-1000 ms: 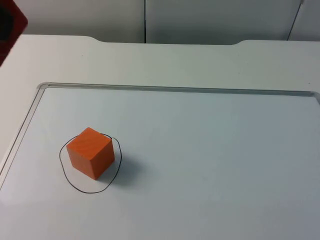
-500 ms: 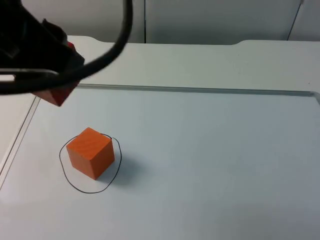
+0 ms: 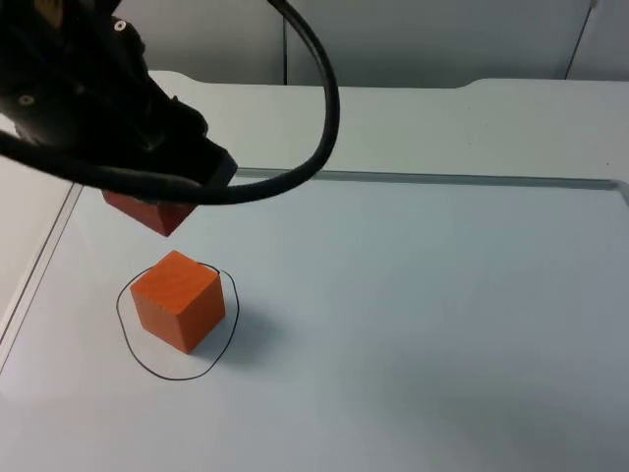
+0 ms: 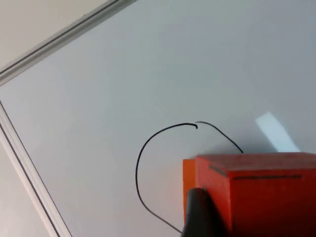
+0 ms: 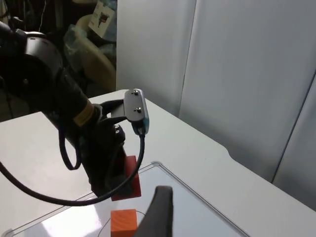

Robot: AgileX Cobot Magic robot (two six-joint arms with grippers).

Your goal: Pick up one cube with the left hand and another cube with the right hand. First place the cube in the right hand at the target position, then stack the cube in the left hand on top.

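Right wrist view: left claw [image 5: 121, 190] grips red cube [image 5: 129, 183].

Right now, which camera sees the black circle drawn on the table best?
The top view: the whole black circle shows there, looping around the orange cube. The left wrist view shows part of the line, the rest hidden behind the red cube in the left gripper. The right wrist view shows only a faint bit.

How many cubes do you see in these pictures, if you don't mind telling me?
2. An orange cube sits inside the drawn circle on the table; a red cube is held in the air by the left gripper.
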